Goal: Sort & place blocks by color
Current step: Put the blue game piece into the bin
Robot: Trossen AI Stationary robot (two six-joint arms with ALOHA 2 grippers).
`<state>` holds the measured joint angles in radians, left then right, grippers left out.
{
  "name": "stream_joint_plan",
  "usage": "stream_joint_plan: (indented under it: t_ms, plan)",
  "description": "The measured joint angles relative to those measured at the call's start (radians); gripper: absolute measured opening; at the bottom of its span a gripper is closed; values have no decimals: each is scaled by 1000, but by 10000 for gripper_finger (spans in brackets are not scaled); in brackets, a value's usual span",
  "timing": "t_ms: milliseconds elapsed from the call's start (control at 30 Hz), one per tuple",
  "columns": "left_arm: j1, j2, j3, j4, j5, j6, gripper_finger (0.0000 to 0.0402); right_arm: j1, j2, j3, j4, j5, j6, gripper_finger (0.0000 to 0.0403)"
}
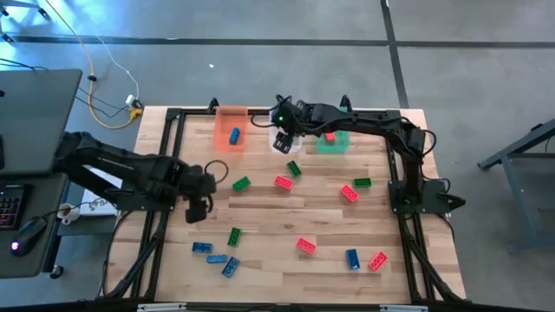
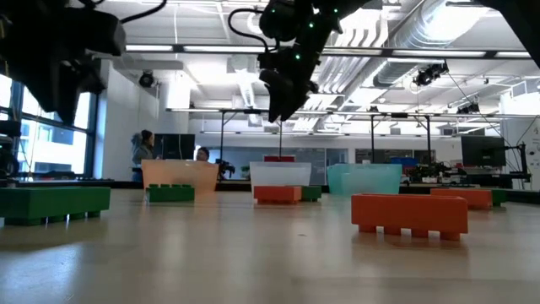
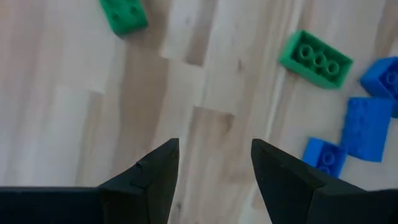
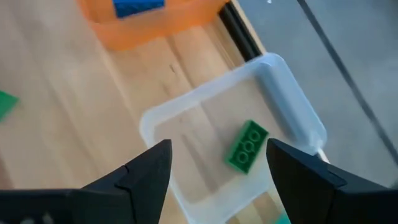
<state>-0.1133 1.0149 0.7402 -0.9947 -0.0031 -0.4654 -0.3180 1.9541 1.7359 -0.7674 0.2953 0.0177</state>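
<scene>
1. The right gripper (image 4: 214, 171) hangs over the clear bin (image 4: 292, 106) at the far edge of the wooden surface (image 1: 286, 251), its fingers spread apart and empty. 1 green block (image 4: 247, 145) lies loose on the bin's floor beneath them.
2. The orange bin (image 1: 231, 128) stands just beside the clear one and holds 1 blue block (image 1: 235, 135). The green bin (image 1: 333, 141) on the other side holds 1 red block (image 1: 329, 137).
3. The left gripper (image 3: 214, 168) hovers above bare wood near the left side of the surface, fingers parted with nothing between them.
4. In the left wrist view, 2 green blocks (image 3: 314, 58) and a cluster of 3 blue blocks (image 3: 367, 127) lie ahead of those fingers, none touching them.
5. Loose blocks are scattered across the middle and near part of the surface: red ones (image 1: 306, 246), green ones (image 1: 241, 183), and another blue one (image 1: 352, 258) toward the near right.
6. A black frame (image 1: 173, 117) borders the surface. Off its left side sits a desk with a keyboard (image 1: 9, 204) and mouse (image 1: 28, 232).
7. In the low view, 2 people (image 2: 143, 149) are in the room beyond.
8. No readable writing shows anywhere.
</scene>
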Motion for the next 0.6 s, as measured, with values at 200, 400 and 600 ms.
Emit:
stream_joint_plan:
  t_ms: [200, 400, 600]
  plan:
    - [-141, 0, -39, 0, 4, -146, 188, -1, 0, 0, -12, 45, 6, 250]
    - [-252, 0, -48, 8, 86, -297, 188, -1, 0, 0, -11, 45, 8, 250]
    - [-335, 0, -48, 31, 93, -395, 193, -1, 1, 0, -11, 75, 29, 250]
